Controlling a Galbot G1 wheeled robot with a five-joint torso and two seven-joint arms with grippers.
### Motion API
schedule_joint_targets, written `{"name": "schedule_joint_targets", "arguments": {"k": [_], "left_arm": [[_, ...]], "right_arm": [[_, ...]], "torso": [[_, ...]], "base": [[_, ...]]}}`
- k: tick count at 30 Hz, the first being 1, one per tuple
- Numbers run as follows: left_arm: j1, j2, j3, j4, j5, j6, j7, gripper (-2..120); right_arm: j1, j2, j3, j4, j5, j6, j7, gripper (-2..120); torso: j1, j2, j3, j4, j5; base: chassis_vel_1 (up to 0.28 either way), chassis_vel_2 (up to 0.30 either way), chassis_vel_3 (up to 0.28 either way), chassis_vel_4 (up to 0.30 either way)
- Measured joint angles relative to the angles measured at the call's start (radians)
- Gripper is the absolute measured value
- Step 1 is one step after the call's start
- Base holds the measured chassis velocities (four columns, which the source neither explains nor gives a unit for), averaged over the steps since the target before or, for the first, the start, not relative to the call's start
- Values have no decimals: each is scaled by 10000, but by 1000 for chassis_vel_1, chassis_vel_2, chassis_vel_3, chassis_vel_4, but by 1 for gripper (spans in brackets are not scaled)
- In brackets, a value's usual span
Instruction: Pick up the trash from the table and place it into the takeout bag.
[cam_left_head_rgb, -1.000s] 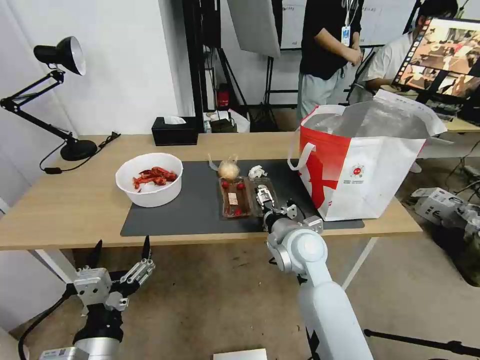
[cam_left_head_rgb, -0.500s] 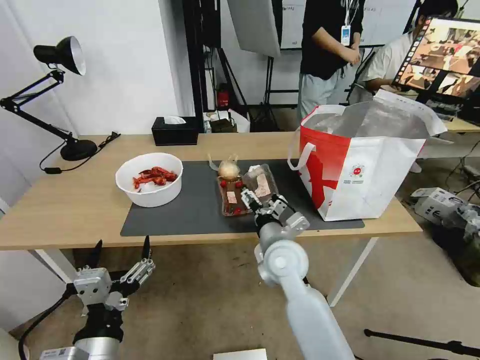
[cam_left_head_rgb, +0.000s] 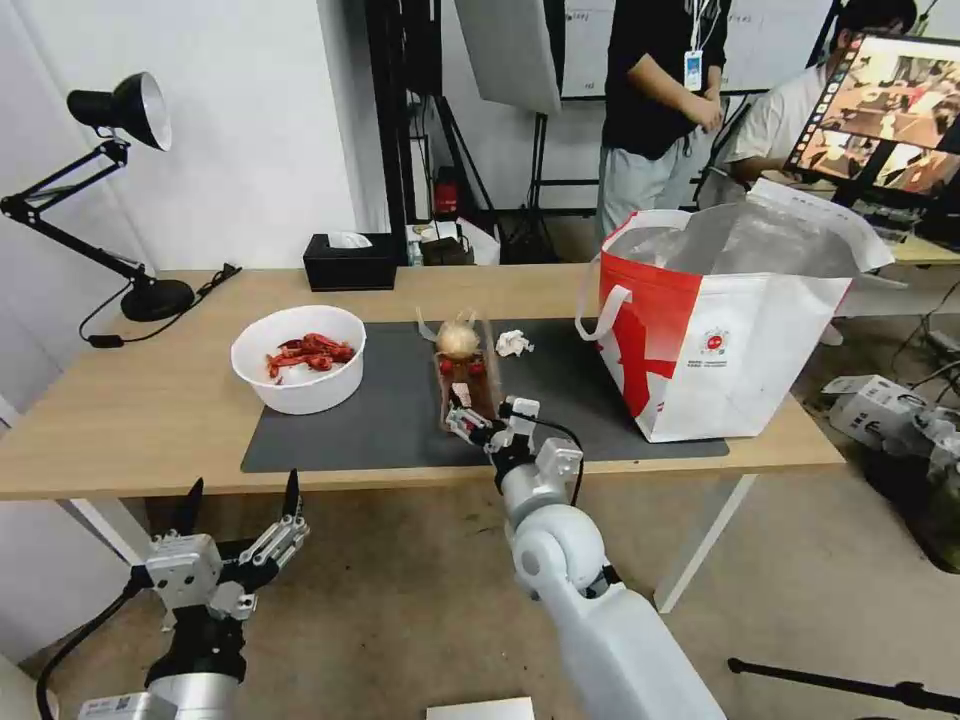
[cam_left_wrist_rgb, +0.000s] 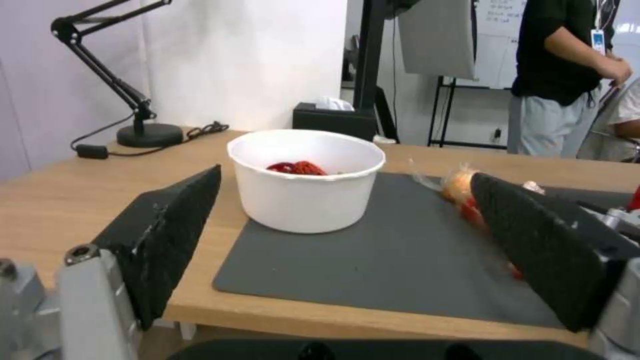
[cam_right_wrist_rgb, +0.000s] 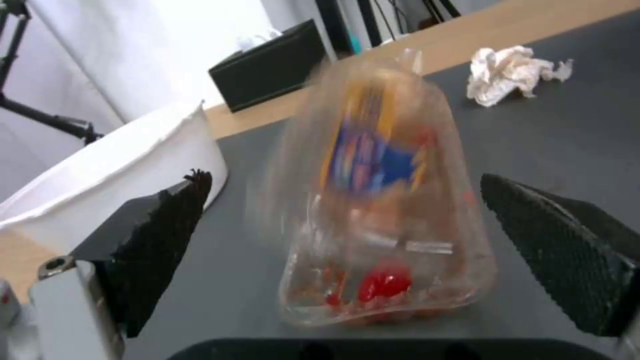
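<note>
The right gripper is spread wide around the see-through plastic tray, its lid still falling shut on the flat grey mat. The left gripper is held wide open in front of the wooden table.

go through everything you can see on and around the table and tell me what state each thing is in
Takeout bag: upright, mouth open.
Clear plastic tray: lid still falling shut, between the open fingers.
White bowl: upright, holding red shells.
Crumpled tissue: loose on the mat.
Wrapped ball: on the mat, behind the tray.
Right gripper: open, at the tray.
Left gripper: open, in front of the table edge.
</note>
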Motion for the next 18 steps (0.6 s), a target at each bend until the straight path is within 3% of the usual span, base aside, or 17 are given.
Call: {"name": "schedule_joint_targets", "arguments": {"k": [13, 18], "left_arm": [[-153, 23, 107, 0, -349, 160, -19, 100], [-310, 96, 265, 0, -782, 400, -35, 100]], "right_arm": [[431, -1236, 310, 877, 815, -56, -248, 100], [1769, -2002, 46, -22, 1552, -52, -319, 84]], "torso": [[-1, 1, 0, -2, 2], [1, 0, 0, 0, 1]], "base": [[0, 0, 0, 0], [0, 0, 0, 0]]}}
